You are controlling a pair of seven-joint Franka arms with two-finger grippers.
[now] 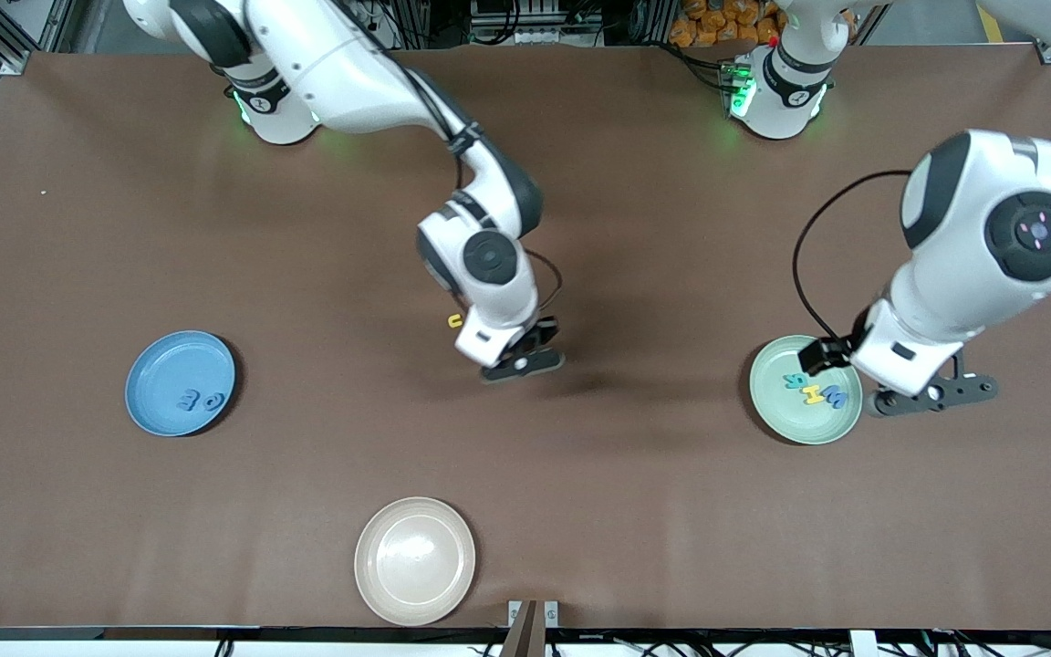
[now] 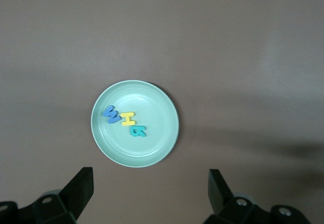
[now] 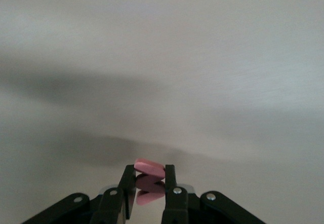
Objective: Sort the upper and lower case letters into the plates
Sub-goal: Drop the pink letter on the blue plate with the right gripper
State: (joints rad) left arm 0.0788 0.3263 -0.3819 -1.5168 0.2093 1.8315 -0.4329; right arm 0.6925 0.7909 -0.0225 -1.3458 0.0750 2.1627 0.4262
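Holding a pink letter [image 3: 150,169] tight, the right gripper [image 1: 520,358] hangs over the middle counter [image 1: 635,511], between both plates. The left gripper [image 2: 151,193], wide open, waits above the green plate [image 1: 831,431].

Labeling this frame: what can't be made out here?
- Pink letter in the right gripper: the jaws cover part of it, character unreadable; the front view hides it under the wrist.
- Two letters on the blue plate: too small to tell case.
- Yellow letter: partly hidden by the right arm.
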